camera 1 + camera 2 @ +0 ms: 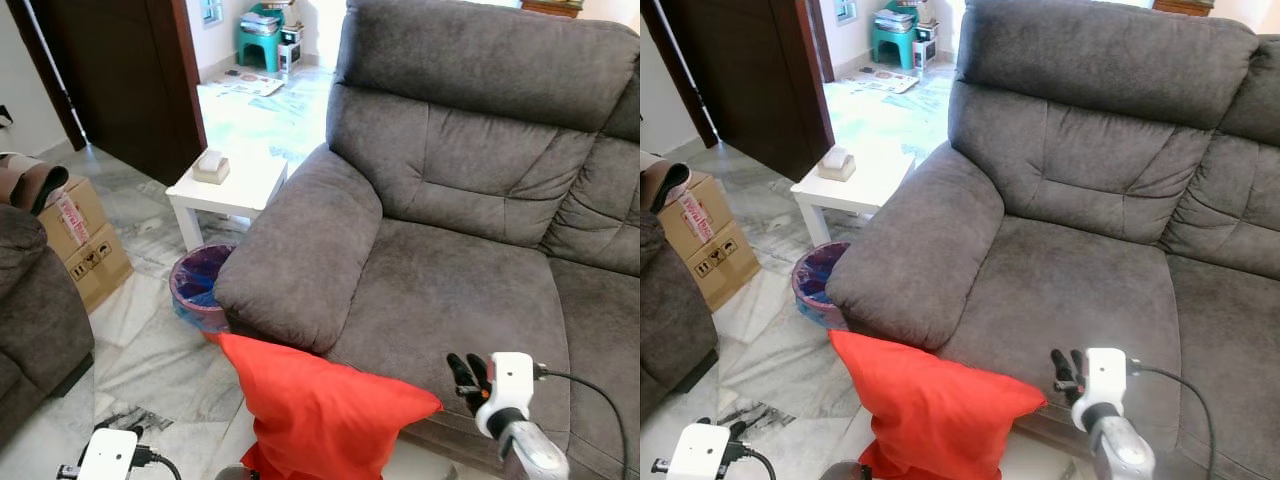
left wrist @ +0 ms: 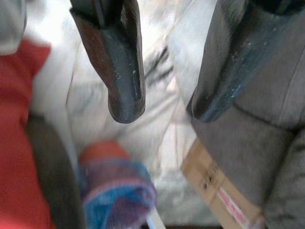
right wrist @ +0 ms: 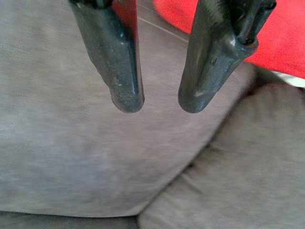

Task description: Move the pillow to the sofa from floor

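**A lived-in home living room**

A large grey fabric sofa [image 1: 450, 230] stands on a marble-tiled floor [image 1: 150, 360], with a small white side table [image 1: 225, 190] beside its armrest. A cardboard box [image 1: 85, 245], a dark wooden door [image 1: 120, 70] and a teal stool [image 1: 260, 40] in the room beyond point to a household.

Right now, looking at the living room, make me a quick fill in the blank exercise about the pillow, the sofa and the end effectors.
1. The pillow leaning against the sofa front is ____ in colour.
2. The right end effector hovers over the sofa's ____.
3. The fingers of the left end effector are ____, with nothing between them.
4. The small white table stands beside the sofa's ____.

Missing words: red; seat; open; armrest
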Tool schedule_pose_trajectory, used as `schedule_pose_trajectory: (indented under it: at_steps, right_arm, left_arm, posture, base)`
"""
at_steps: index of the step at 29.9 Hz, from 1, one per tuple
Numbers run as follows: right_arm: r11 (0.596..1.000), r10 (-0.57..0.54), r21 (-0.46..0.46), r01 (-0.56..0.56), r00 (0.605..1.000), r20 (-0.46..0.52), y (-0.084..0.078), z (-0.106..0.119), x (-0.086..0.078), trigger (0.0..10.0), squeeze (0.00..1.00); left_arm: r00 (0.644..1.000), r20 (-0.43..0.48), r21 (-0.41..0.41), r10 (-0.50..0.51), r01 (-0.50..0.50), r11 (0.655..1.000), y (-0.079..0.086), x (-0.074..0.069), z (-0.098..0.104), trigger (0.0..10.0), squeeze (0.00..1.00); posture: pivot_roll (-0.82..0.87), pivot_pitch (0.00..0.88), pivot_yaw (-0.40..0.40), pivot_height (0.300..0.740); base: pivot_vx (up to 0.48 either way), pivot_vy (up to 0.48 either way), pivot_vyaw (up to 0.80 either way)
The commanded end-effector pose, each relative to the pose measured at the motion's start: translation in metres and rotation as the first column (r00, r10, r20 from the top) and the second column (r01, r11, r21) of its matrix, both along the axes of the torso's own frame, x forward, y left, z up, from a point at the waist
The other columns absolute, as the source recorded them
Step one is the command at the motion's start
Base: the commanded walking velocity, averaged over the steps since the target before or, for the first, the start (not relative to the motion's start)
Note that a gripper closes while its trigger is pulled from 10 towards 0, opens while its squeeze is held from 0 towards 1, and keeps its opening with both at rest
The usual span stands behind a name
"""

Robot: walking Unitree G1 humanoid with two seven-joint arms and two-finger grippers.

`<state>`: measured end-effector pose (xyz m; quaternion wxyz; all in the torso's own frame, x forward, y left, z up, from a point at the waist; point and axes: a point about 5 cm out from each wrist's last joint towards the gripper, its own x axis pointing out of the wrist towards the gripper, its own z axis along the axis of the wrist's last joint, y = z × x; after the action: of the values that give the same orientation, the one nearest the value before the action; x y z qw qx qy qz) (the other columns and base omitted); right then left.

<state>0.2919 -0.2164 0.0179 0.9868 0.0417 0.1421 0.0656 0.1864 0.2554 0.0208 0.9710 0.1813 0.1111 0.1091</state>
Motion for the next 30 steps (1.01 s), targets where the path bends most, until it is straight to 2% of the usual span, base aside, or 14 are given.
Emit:
schedule_pose_trajectory:
  at_steps: [1, 6, 12, 19, 30]
  right_arm:
    - [1.0, -0.006, 0.001, 0.006, 1.0, -0.02, 0.0, -0.004, -0.002, 10.0, 0.0]
    - [1.0, 0.005, 0.0, -0.005, 1.0, -0.003, 0.008, -0.01, -0.011, 10.0, 0.0]
    - [1.0, 0.003, -0.028, -0.003, 1.0, -0.012, 0.006, -0.015, -0.017, 10.0, 0.0]
    - [1.0, -0.003, -0.023, 0.003, 1.0, -0.005, 0.005, -0.013, -0.016, 10.0, 0.0]
    - [1.0, 0.006, 0.008, -0.005, 1.0, -0.017, 0.007, -0.013, -0.013, 10.0, 0.0]
  left_arm:
    - [0.998, 0.057, -0.032, -0.01, 0.011, 0.999, -0.004, 0.006, 0.009, 10.0, 0.0]
    - [0.996, 0.085, -0.018, -0.033, 0.034, 0.999, -0.012, 0.016, 0.015, 10.0, 0.0]
    - [0.996, 0.075, -0.024, -0.04, 0.042, 0.999, -0.011, 0.016, 0.014, 10.0, 0.0]
    - [0.996, 0.061, -0.04, -0.058, 0.061, 0.997, -0.011, 0.016, 0.011, 10.0, 0.0]
    - [0.995, 0.072, -0.05, -0.063, 0.067, 0.997, -0.012, 0.017, 0.013, 10.0, 0.0]
  posture:
    - [0.2, 0.112, -0.034, 0.637]
    - [0.19, 0.113, -0.023, 0.637]
    - [0.18, 0.114, -0.02, 0.637]
    - [0.18, 0.113, -0.021, 0.637]
    - [0.18, 0.112, -0.026, 0.637]
  base:
    - [0.0, 0.0, 0.0]
    - [0.0, -0.094, 0.0]
    - [0.0, -0.472, 0.73]
    - [0.0, 0.0, 0.8]
    - [0.0, 0.0, 0.0]
